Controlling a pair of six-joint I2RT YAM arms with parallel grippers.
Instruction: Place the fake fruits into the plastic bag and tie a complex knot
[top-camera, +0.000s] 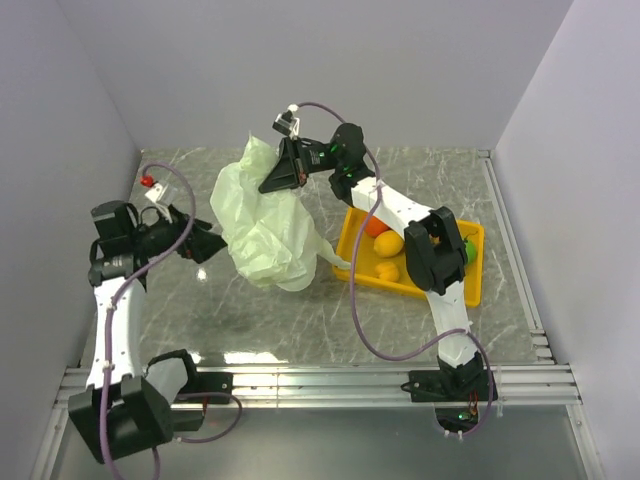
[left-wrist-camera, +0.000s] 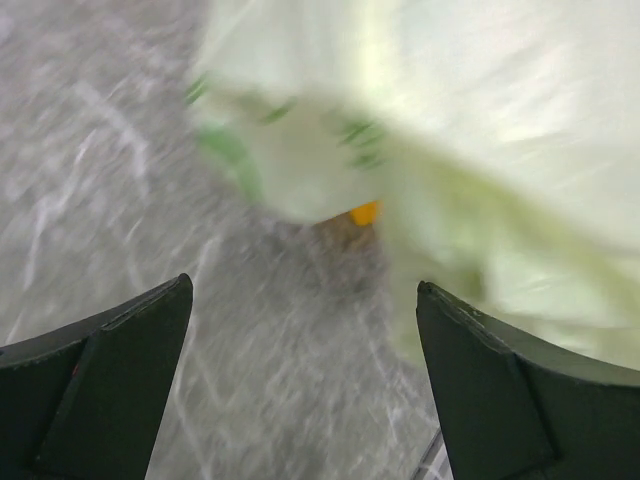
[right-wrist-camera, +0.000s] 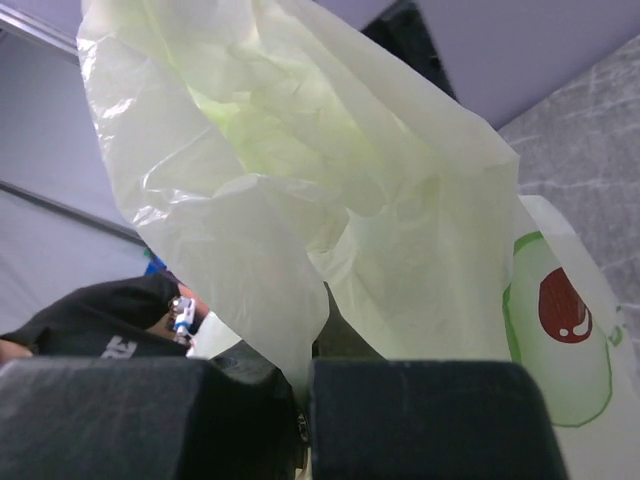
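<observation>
The right end effector (top-camera: 283, 170) is clamped on a fold near the top of the bag (top-camera: 262, 225), holding it up over the table (top-camera: 300, 330). Its wrist view shows film pinched between the closed fingers (right-wrist-camera: 150, 420). The bag's lower part sags toward the table, left of the tray (top-camera: 415, 291). The left end effector (top-camera: 205, 245) is spread wide just beside the bag's left edge, gripping nothing. The orange (top-camera: 376, 227), lemon (top-camera: 389, 244) and apple (top-camera: 469, 251) lie in the tray; whether any fruit is inside the bag cannot be told. The film looks very light, limp and slippery, so it will likely collapse unless held at two points. A sensible hold is the bunched rim or a handle opposite the right grip, to spread the mouth. The fruits seem rigid, smooth and prone to rolling, so they are best taken across the middle.
</observation>
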